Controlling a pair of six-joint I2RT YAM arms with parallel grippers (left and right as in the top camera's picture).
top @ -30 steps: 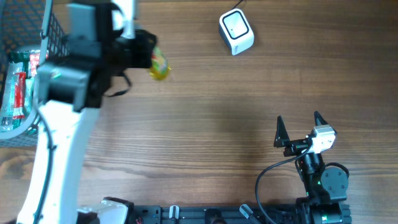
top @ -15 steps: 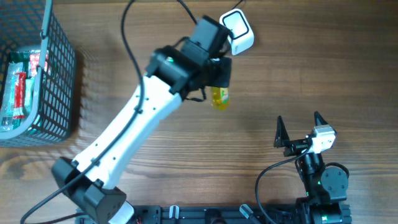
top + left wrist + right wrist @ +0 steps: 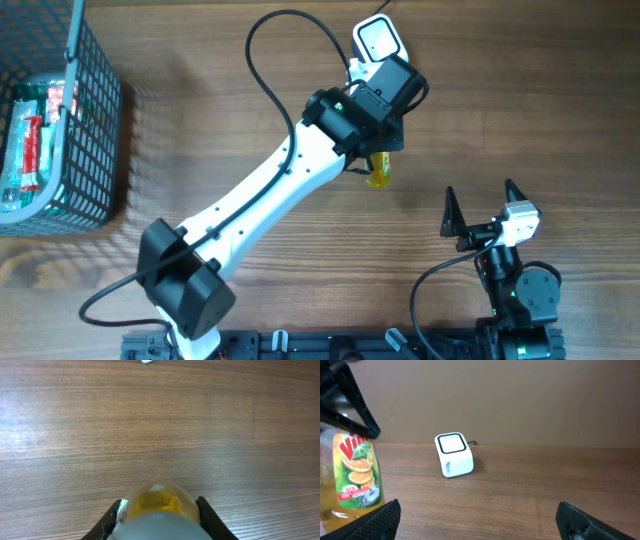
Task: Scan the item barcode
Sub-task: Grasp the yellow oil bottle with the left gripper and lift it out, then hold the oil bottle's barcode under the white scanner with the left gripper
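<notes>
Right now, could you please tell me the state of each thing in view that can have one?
Left gripper: shut on the bottle.
Bottle: held upright, yellow liquid inside, apart from the scanner.
Scanner: standing on the table, window uncovered.
Right gripper: open, empty.
Basket: standing on the table, packets inside.

On the wooden table point(image 3: 520, 130), a dark wire basket point(image 3: 100, 130) stands at the left edge, holding red-and-green packets point(image 3: 30, 145).
</notes>
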